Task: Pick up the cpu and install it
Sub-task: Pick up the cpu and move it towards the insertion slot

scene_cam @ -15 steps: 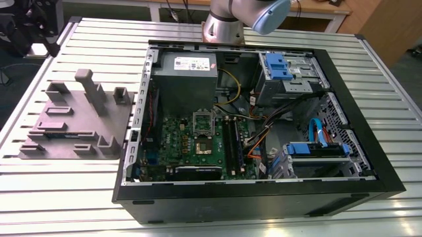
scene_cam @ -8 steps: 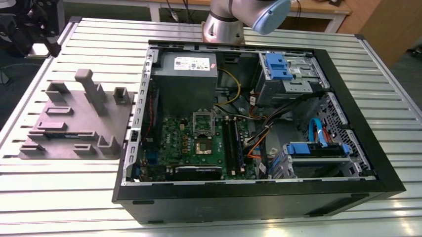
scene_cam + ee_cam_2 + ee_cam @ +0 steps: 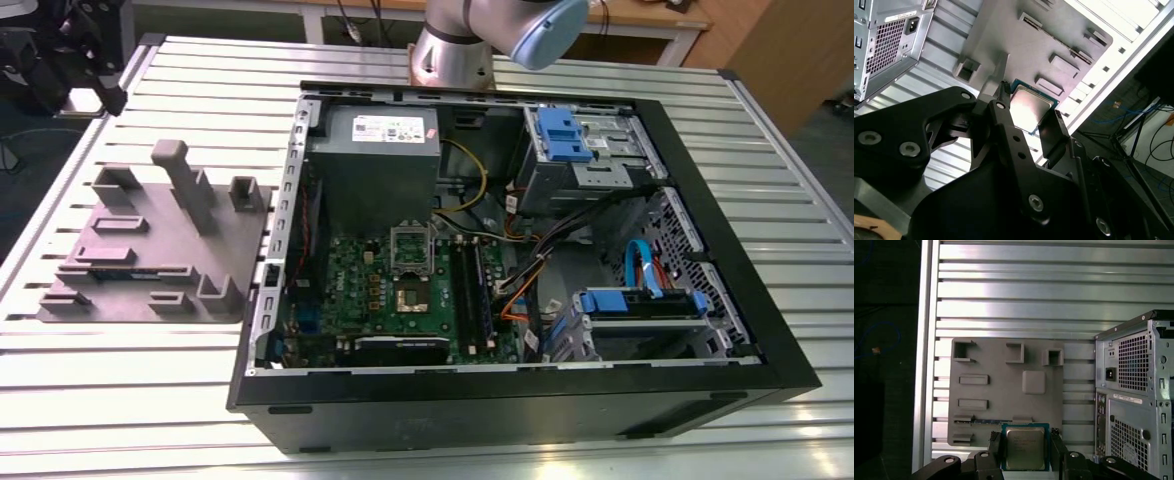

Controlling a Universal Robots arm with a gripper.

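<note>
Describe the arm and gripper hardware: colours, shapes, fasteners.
The arm is a silver-grey metal tube with a pale blue joint cap. The gripper is matte black: flat, angular linkage plates narrowing to two slim fingers, dotted with round silver pins and small holes.

Exterior view looks down on case [image 3: 534, 405] and fixture [image 3: 160, 240] [image 3: 1024, 50] [image 3: 1004, 390], which both wrist views face closely.
</note>
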